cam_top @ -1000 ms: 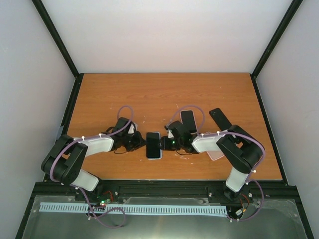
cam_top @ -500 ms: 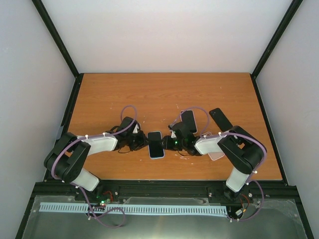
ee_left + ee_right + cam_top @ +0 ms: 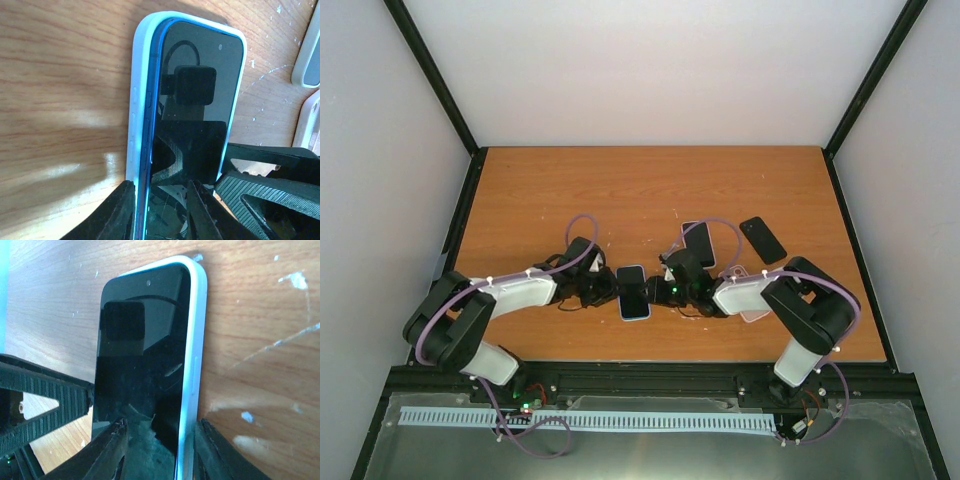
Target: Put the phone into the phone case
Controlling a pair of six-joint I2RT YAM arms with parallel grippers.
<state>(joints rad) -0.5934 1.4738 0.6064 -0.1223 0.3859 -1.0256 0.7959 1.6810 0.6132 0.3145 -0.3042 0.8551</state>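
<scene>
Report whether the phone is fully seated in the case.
Partly in: the phone lies in the case, but one blue long edge stands above the rim.

Lab enclosure: white walls (image 3: pixel 660 70), black frame (image 3: pixel 432 75)

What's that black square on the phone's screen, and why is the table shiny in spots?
Left wrist view: the glossy phone mirrors something dark above it, and pale glare streaks the table. Right wrist view: the same kind of dark reflection on the screen.
</scene>
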